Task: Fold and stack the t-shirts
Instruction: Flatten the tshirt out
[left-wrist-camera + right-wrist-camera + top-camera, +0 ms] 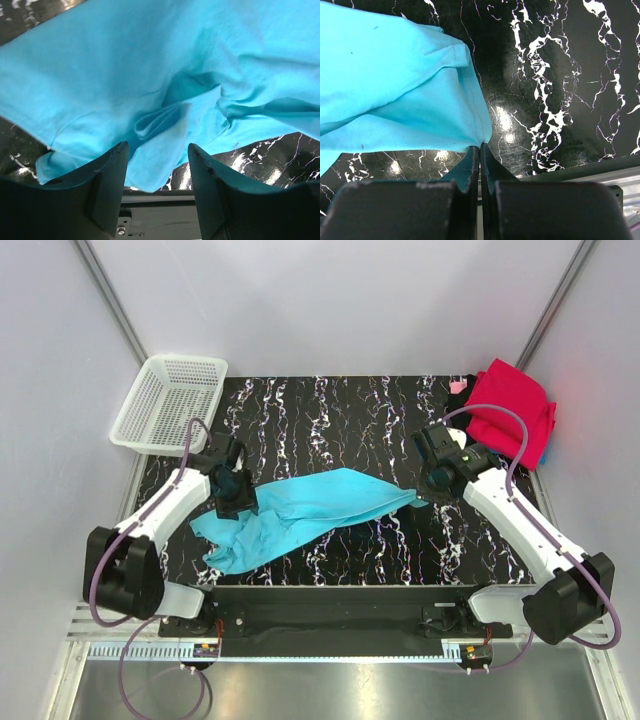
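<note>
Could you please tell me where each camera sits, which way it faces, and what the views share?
Top external: above and behind the bases, looking down on the table; both arms, the turquoise t-shirt and red t-shirt show.
Left wrist: on the left arm, facing along the open left end effector into bunched turquoise cloth.
Right wrist: on the right arm, facing along the right end effector, shut on the shirt's corner.
Shared: all three see the turquoise t-shirt and marbled table.
</note>
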